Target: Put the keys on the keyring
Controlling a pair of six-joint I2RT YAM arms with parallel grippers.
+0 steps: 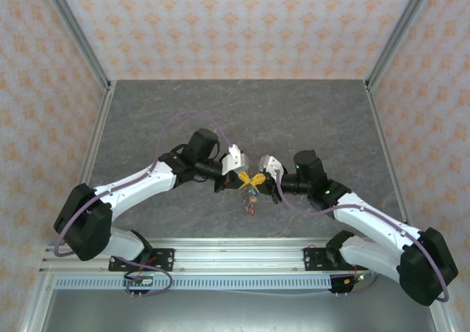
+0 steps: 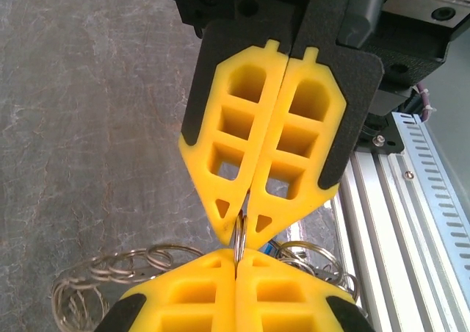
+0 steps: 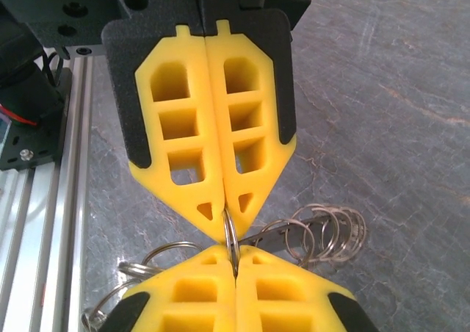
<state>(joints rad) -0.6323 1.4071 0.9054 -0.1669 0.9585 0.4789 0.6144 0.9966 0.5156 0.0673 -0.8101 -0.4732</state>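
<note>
Where left gripper (image 2: 236, 262) meets right gripper (image 3: 235, 255), latticed yellow plastic pinches wiry keyring (image 3: 230, 228).

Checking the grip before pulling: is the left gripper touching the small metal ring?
Touching. Left wrist view: the small metal ring sits pinched between the closed fingertips of the left gripper.

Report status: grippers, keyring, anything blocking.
Left gripper and right gripper shut tip to tip on one thin ring. Rest of keyring trails either side. No obstruction seen.
</note>
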